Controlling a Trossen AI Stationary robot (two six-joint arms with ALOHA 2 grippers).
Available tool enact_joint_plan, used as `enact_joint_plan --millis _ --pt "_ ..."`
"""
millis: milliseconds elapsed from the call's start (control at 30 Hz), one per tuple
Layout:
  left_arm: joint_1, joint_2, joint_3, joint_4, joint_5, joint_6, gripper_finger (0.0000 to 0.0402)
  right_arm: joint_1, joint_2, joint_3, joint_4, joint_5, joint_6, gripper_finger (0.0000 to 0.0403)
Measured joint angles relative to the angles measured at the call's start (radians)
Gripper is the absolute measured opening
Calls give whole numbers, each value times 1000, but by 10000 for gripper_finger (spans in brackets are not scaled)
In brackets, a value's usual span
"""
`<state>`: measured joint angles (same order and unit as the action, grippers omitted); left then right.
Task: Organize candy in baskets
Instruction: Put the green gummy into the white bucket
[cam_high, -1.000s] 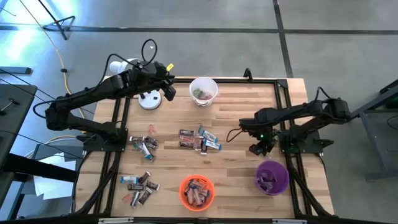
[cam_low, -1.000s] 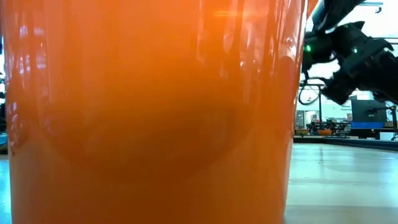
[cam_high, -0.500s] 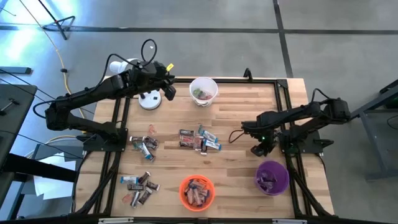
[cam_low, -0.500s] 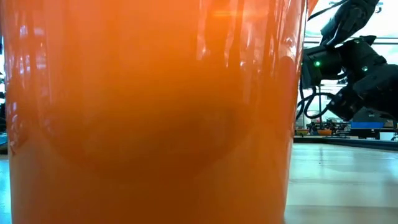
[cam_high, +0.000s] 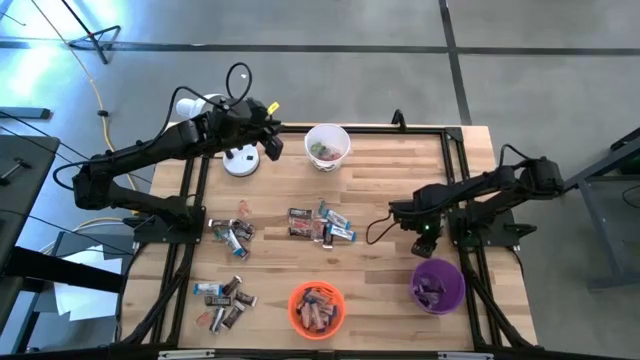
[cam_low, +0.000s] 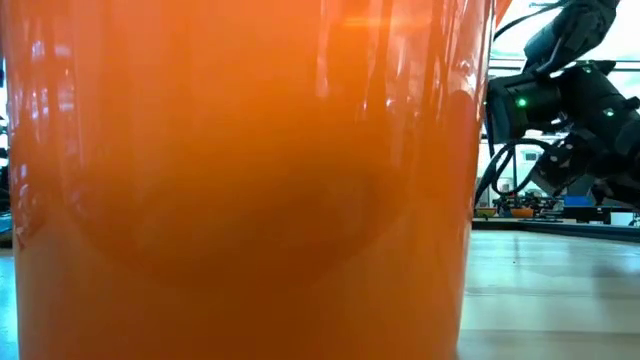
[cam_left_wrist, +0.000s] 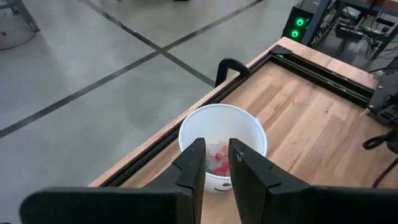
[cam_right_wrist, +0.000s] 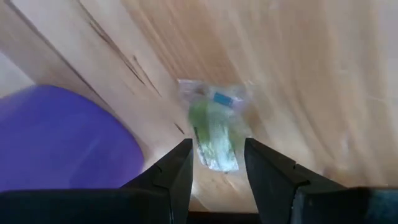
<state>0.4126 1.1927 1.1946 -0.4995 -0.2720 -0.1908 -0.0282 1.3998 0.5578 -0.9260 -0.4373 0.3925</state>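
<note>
Candy lies on the table in three heaps: one in the middle (cam_high: 320, 225), one to its left (cam_high: 232, 232), and one near the front left (cam_high: 225, 300). The white basket (cam_high: 327, 145) stands at the far edge with red-pink pieces in it (cam_left_wrist: 219, 163). The orange basket (cam_high: 316, 307) and the purple basket (cam_high: 437, 284) both hold candy. My right gripper (cam_high: 422, 238) hovers open just beyond the purple basket. Its fingers (cam_right_wrist: 180, 168) stand on either side of a green piece in a clear wrapper (cam_right_wrist: 214, 134), which lies flat on the wood. My left gripper (cam_high: 270, 148) waits left of the white basket with a narrow gap between its fingers (cam_left_wrist: 216, 152).
A white desk lamp (cam_high: 238, 160) stands at the far left beside my left gripper. The orange basket's wall (cam_low: 240, 180) fills most of the low view, with my right arm (cam_low: 570, 110) to its right. A black frame (cam_high: 455, 135) edges the table. Bare wood lies between the middle heap and my right gripper.
My right gripper has come down toward the table beside the purple basket, shifting slightly toward the right edge. My left arm and the candy heaps have stayed as they were.
</note>
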Motion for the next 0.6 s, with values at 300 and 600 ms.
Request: enact_joint_plan --millis 300,600 --pt "0 0 0 6 -2 0 55 2 10 -105 94 -85 98 138" --pt "0 0 0 34 -4 1 55 2 13 -94 92 -57 109 64"
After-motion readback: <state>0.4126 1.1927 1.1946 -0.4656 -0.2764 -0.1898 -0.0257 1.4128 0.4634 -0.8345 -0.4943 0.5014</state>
